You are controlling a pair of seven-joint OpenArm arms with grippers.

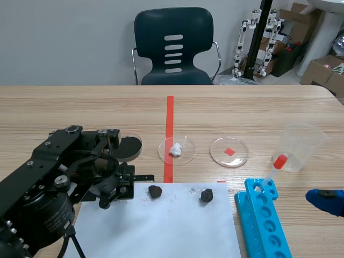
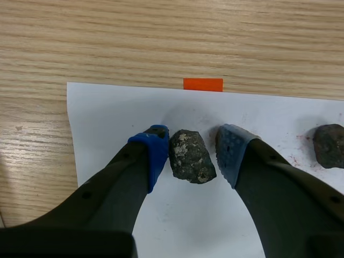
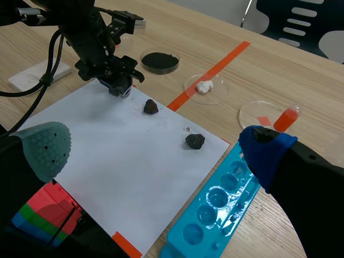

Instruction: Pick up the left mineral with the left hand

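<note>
The left jaws stand open and hold nothing. In the left wrist view their blue pads point(image 2: 157, 153) frame the left mineral point(image 2: 191, 157), one pad close against it and the other with a gap. In the scene view the left arm point(image 1: 48, 183) lies low and bent, its wrist at the left edge of the white paper point(image 1: 161, 226). There the mineral is hidden behind the left gripper. Whether a pad truly touches it I cannot tell. The right mineral point(image 1: 206, 195) lies further along the same sheet, well apart. The right jaws are spread wide and empty, above the bare wood to the right of a blue rack point(image 3: 215, 215). In the scene view only one of their blue tips shows over the worktop point(image 1: 80, 107); the rest is cut off.
</note>
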